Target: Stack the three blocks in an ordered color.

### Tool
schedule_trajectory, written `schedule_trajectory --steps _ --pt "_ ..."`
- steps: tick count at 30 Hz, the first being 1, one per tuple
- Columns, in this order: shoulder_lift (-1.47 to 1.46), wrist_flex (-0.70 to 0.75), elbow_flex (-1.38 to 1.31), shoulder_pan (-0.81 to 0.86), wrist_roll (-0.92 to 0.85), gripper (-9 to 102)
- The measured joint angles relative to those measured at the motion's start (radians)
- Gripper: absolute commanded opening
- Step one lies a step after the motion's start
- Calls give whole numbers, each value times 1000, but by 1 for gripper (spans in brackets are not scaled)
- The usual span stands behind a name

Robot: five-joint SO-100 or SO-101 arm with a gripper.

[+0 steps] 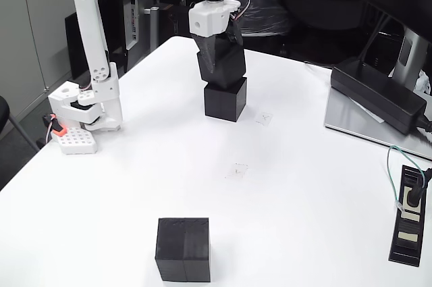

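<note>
Three matte black blocks show in the fixed view. One block (225, 100) rests on the white table (304, 186) at the back centre. A second block (228, 64) sits slightly tilted right on top of it, touching or nearly touching. My gripper (217, 64) comes down from above, and its dark fingers are shut on this upper block; they blend into the black cube. The third block (183, 248) stands alone near the table's front edge.
The arm's white base (88, 115) is clamped at the left edge. A long black power adapter (378, 94) lies on a grey monitor foot (351, 123) at the right. A black socket strip (408, 216) with a cable sits at the far right.
</note>
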Motion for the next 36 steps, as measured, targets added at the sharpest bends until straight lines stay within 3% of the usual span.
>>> schedule_trajectory --steps 13,36 --pt "-2 -8 -2 91 0 29" --pt "-6 -8 2 126 0 31"
